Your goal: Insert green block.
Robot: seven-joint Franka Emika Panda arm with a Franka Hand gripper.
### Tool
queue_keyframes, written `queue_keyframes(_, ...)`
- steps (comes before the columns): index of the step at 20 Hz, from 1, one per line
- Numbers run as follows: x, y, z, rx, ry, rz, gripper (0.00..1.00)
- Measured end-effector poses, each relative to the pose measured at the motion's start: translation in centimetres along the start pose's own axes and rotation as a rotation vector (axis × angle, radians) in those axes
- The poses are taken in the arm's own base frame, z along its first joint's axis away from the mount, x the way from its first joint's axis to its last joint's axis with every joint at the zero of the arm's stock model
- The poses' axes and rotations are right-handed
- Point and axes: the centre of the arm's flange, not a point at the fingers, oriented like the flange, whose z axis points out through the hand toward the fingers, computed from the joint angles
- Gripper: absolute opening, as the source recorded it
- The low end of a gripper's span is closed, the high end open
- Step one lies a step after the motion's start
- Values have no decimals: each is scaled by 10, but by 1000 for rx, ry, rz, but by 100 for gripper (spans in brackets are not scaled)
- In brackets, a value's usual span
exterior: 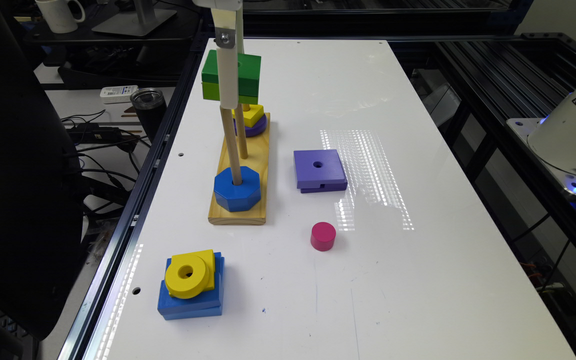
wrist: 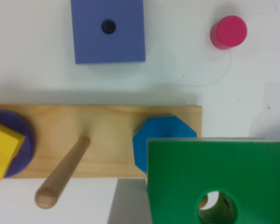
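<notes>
Gripper [exterior: 228, 85] reaches down from above left of centre in the scene, a slim white part pointing almost straight down, hanging high. Over on the right sits the arm's white base [exterior: 575, 125], with blue lights glowing along its lower edge.

A white counter [exterior: 418, 280] carries a wooden peg base [exterior: 240, 200], a purple square [exterior: 319, 170], a pink cylinder [exterior: 323, 236], and a blue block [exterior: 190, 300], apparently topped by yellow pieces.

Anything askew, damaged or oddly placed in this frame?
Nothing looks damaged or spilled. One oddity: near the table's front edge a yellow ring lies on a yellow block on a blue block, the layers twisted out of line.
</notes>
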Motion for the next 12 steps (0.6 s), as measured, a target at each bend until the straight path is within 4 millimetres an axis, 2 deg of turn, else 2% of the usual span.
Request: queue_keyframes(12, 2, -1, 2, 6, 1, 1, 0)
